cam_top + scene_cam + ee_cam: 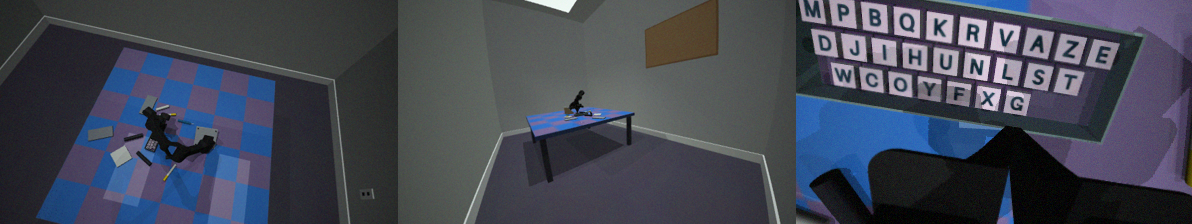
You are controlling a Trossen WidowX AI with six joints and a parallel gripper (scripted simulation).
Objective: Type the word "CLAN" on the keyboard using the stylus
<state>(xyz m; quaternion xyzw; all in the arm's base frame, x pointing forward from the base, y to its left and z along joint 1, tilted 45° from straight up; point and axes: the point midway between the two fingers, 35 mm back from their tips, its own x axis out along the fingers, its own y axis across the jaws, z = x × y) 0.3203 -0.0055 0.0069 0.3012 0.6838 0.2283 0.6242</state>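
My gripper (1011, 134) is shut with its fingertips together, and nothing shows between them. In the wrist view the tips appear just below the keyboard (1056, 105) (151, 144), under the G key (1016, 103); the height gap is unclear. The C key (871, 80), L key (1008, 73), A key (1038, 45) and N key (977, 66) are in view. In the top view the arm hides the fingers and part of the keyboard. A slim teal pen-like thing (185, 121) with a thin tip lies apart from the gripper; I cannot tell if it is the stylus.
Black bars (133, 137) (144, 158) lie beside the keyboard. A white cylinder (163, 108), a yellow-ended marker (170, 172), grey slabs (149, 102) (100, 133) and a pale square block (121, 156) lie around. A dark cylinder (838, 195) shows at lower left in the wrist view.
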